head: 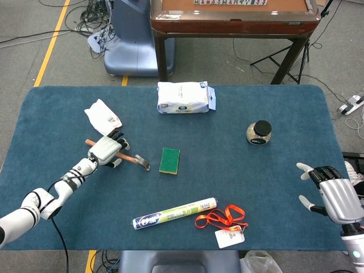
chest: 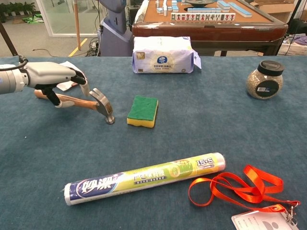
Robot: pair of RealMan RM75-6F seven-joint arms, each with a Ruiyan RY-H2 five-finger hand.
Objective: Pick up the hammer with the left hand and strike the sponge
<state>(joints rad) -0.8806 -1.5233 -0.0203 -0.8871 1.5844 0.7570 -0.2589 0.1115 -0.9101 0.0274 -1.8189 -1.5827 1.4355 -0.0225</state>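
My left hand sits over the wooden-handled steel hammer, fingers still open astride its handle, not lifting. The hammer lies on the blue counter, left of the green and yellow sponge. My right hand waits far right, fingers spread wide.
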